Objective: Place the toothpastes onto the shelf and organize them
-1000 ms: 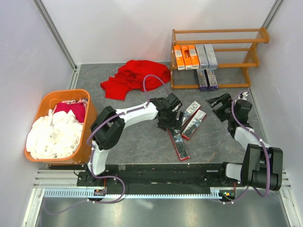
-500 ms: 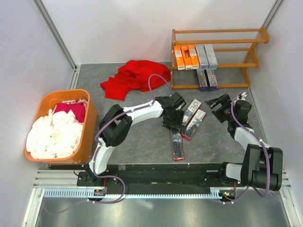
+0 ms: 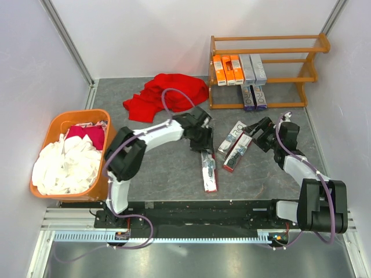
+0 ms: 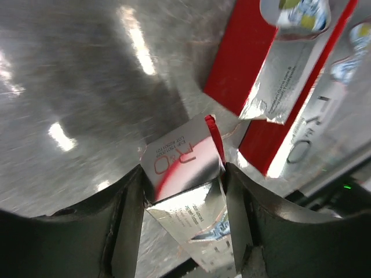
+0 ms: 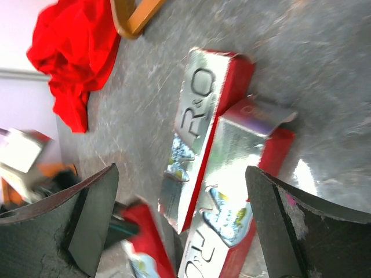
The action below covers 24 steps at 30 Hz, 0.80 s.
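**Table** (image 3: 168,174): grey, with both arms bolted at its near edge.

**Basket** (image 3: 78,113): orange, at the left edge, and filled with white and red cloth.

**Shelf** (image 3: 264,39): upright in the far right corner.
- Middle tier: three orange boxes (image 3: 227,69) stand side by side at its left. Two grey boxes (image 3: 253,68) sit just beside them on the right.
- Bottom tier: two purple boxes (image 3: 254,97) lie side by side.
- Count on the shelf: seven.

**Red cloth** (image 3: 168,92): crumpled on the table, left of the shelf and near its foot.

**Left claw** (image 3: 202,146): near the table's centre, clamped across one end of a red-and-silver box.
- In the wrist view both fingers (image 4: 124,220) press the box's sides, with no gap showing.
- The held box (image 3: 208,172) runs from the claw toward the near edge.
- It cannot be told whether its far end rests on the table or is lifted.

**Loose boxes** (image 3: 232,135): two, red and silver with large lettering.
- They lie flat on the table, side by side and touching, between the two claws.
- They are near the held box but apart from it.

**Right claw** (image 3: 257,138): fingers spread wide, gripping nothing.
- It sits low, just beside the right-hand ends of the loose boxes.
- In its wrist view both boxes lie ahead of the fingers (image 5: 93,214), and no contact shows.

Count off the shelf: three.
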Tool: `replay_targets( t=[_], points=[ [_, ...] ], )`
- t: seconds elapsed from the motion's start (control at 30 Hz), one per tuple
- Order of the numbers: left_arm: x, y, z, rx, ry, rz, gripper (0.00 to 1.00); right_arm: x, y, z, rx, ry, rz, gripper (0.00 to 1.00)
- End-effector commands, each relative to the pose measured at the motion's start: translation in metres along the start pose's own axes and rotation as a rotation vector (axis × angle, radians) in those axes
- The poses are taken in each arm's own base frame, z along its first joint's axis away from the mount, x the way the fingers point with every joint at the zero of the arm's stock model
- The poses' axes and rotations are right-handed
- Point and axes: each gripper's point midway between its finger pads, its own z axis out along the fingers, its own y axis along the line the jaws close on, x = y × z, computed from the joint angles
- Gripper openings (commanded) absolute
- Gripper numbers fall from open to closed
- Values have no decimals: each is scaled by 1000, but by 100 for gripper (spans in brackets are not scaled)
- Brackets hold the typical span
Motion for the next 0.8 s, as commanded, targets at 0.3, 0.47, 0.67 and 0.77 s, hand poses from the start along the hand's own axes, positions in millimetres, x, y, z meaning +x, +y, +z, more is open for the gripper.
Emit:
replay_targets(
  t=[0.3,0.47,0.67,0.77],
  points=[
    [-81,44,-115,539,-291,-295,52,29,93,-2,-137,5,-226,98],
    [-87,70,-128,675,-315,-434,50,66,124,-6,-173,28,-336,98],
    [-85,80,-141,804,-311,-485,48,102,145,-7,-227,58,-459,98],
    [-84,81,-147,834,-311,-496,47,108,150,-6,-255,62,-488,98]
  ],
)
